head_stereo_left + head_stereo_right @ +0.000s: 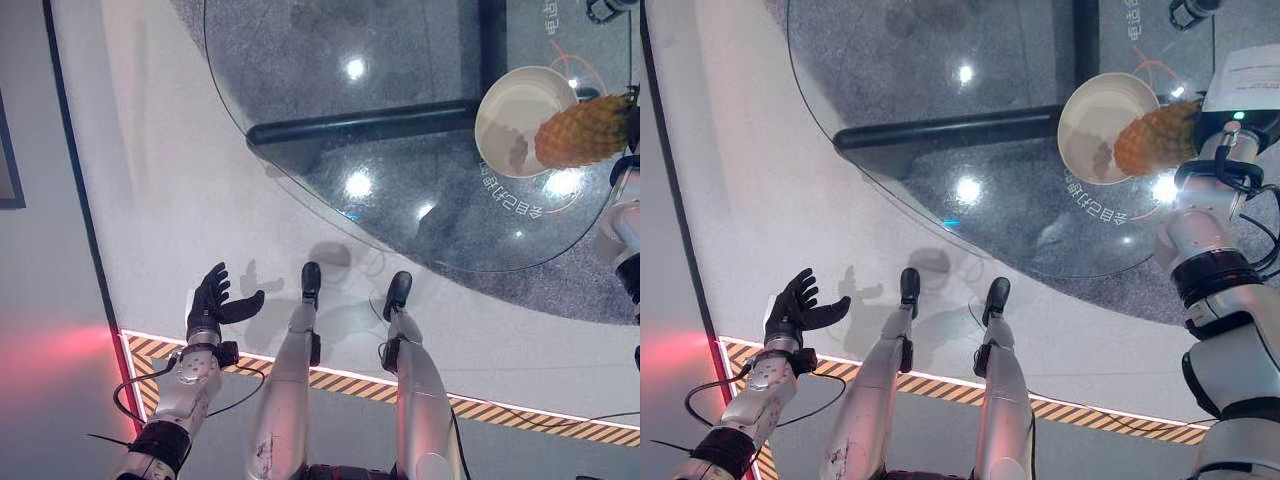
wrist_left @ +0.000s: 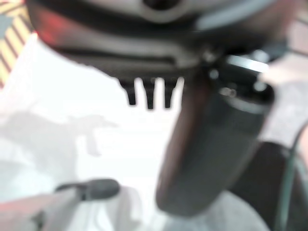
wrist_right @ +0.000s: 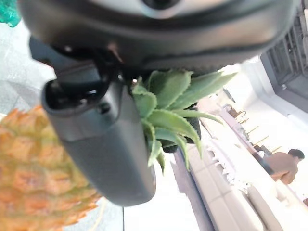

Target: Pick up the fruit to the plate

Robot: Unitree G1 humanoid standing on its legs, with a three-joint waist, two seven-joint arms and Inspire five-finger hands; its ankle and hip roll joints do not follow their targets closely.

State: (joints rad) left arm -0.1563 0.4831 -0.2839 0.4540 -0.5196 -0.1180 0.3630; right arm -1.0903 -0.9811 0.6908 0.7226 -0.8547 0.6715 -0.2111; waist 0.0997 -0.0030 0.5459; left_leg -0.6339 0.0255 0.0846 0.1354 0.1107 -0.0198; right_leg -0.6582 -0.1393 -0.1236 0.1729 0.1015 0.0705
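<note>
1. The left hand [image 1: 212,300] hangs low at the robot's left side, over the pale floor [image 1: 150,180] and well away from the table; its fingers are spread and relaxed, holding nothing. I judge it idle, since the work sits on the other side.

2. A black and yellow striped line [image 1: 340,378] runs across the floor near the robot, and a reddish glow lies on the grey strip of floor at the far left.

3. The round glass table [image 1: 330,150] fills the upper middle. It is clear, so its dark crossbar and the speckled grey floor below show through, and ceiling lights glint on it.

4. The white plate [image 1: 1098,112] rests on the glass near the table's right edge (it looks rather deep for a plate).

5. The pineapple [image 1: 1155,138] is held at the plate's right rim, partly over it, its body pointing toward the plate and its green crown back at the hand. I judge this the carry-in, with the release not yet made.

6. The right hand [image 3: 103,139] grips the pineapple at its crown end: the thumb lies against the fruit and leaves poke out beside it. Holding by that end leaves the body free to go down first.

7. Beyond the hand, the right wrist view shows a bright room with a person seated far off.
</note>
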